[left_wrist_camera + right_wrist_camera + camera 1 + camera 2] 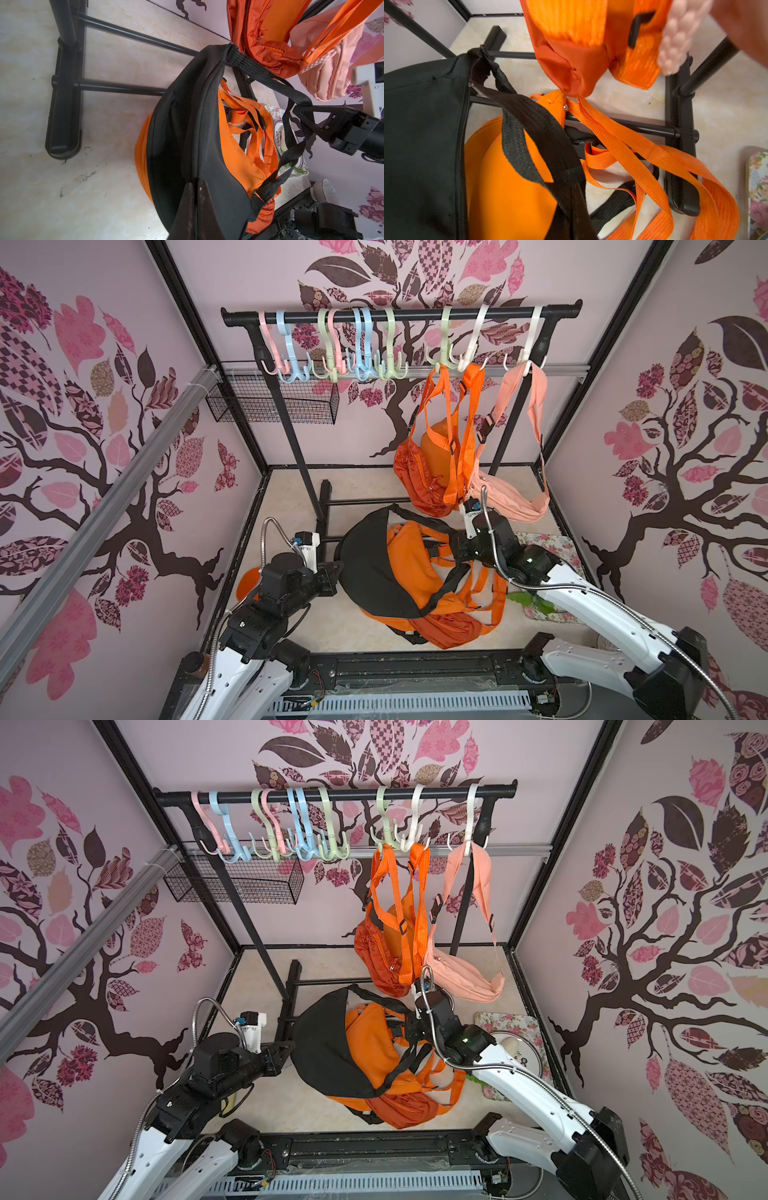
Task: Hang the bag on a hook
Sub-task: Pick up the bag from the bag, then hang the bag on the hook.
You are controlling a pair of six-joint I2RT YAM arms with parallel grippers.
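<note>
Right now, your right pincer (576,187) is clenched on the black strap (533,124) of the black sling bag (374,568), at about mid-loop. The bag is held up in the air, above a heap of orange bags (411,560). Its long axis runs from the far end by the rack's foot bars back toward you, and the strap leaves both ends and meets the pincer on the bag's right side. Your left pincer (334,572) is closed too, tips at the bag's left edge. From the left wrist view you cannot tell whether it pinches fabric or merely rests there.

The relation that counts is this: the hooks sit high above and beyond the grasped strap, on the black rail (399,312) at the back. A hanging orange bag (419,477) and a peach bag (515,502) take the right-hand hooks, just above the right pincer, so the free ones lie up and to the left — the pale green hook (390,360) looks the closest bare one.

The right arm is nearer and holds the loop, so I judge the lift is its job: raise the strap to hook height, then carry the loop over a prong. Watch that the orange straps (633,158) beneath do not ride up with it.
</note>
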